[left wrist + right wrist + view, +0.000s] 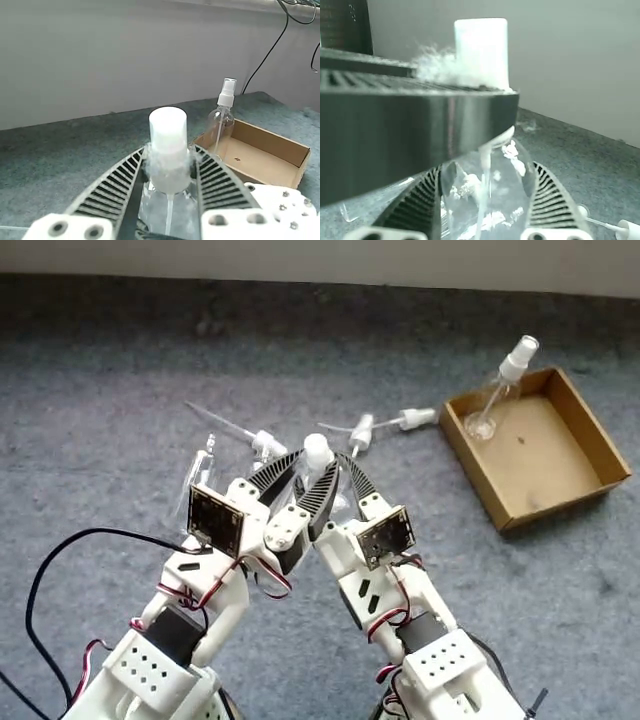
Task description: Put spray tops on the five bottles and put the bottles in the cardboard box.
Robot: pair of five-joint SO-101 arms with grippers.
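A clear bottle (487,200) with a white spray top (168,127) on its neck is held up between both arms. My left gripper (169,167) is shut on the spray top's collar, just under the cap. My right gripper (487,185) is shut on the bottle's body below it. From above, both grippers (312,465) (342,488) meet at this bottle's white cap (317,450) in the middle of the carpet. The cardboard box (575,410) lies to the right with one capped bottle (492,405) standing in its far left corner.
Loose spray tops with long tubes lie on the grey carpet beyond the grippers (262,440) (360,430) (415,418). An uncapped clear bottle (200,475) lies beside the left arm. A wall runs along the far edge of the carpet.
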